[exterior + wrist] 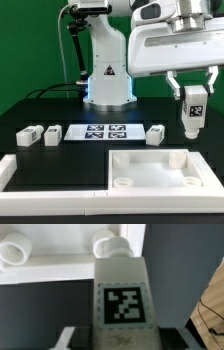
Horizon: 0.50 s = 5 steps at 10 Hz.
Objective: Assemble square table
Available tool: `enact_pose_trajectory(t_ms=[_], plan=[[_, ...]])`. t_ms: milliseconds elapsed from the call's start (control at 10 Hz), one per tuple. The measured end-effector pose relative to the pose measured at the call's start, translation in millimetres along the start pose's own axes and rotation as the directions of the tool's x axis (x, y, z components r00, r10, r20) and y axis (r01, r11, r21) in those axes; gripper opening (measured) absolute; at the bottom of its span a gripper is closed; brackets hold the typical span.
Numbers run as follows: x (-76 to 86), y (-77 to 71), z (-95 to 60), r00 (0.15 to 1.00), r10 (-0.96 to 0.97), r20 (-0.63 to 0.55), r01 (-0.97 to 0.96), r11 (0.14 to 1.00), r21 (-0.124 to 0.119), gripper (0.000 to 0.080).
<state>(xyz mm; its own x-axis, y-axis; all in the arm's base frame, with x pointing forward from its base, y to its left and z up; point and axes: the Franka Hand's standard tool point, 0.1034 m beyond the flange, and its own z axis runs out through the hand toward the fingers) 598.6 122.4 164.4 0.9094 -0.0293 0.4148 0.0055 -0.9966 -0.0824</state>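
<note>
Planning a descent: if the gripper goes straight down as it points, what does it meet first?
Probably the square top, near its far corner on the exterior view's right; the leg it holds would touch before the gripper itself. Depth is unclear.

I log colours: lifted leg (192, 108) white, its tag a blocky black-and-white pattern | loose legs (30, 135), (53, 133), (157, 134) white with black-and-white tags | square top (155, 168) plain white | marker board (103, 131) white, black square markers | bench (30, 108) black | backdrop (20, 40) dark green | arm base (108, 65) white, blue glow low on it
</note>
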Motion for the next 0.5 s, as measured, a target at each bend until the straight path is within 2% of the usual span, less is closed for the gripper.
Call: enact_pose_trajectory(t_ms=[100, 200, 400, 500], plan=[[-0.9, 1.3, 2.4, 1.0, 0.004, 0.0, -0.004, 1.0, 0.0, 0.0291], [1.5, 4.1, 11.9, 1.0, 0.0, -0.03, 0.0, 1.0, 0.004, 0.0291], [13.4, 9.4, 26.6, 0.998, -0.002, -0.055, 0.003, 1.0, 0.004, 0.0291], [11.8, 2.8, 34.6, 0.997, 0.009, -0.076, -0.007, 1.0, 0.014, 0.0291]])
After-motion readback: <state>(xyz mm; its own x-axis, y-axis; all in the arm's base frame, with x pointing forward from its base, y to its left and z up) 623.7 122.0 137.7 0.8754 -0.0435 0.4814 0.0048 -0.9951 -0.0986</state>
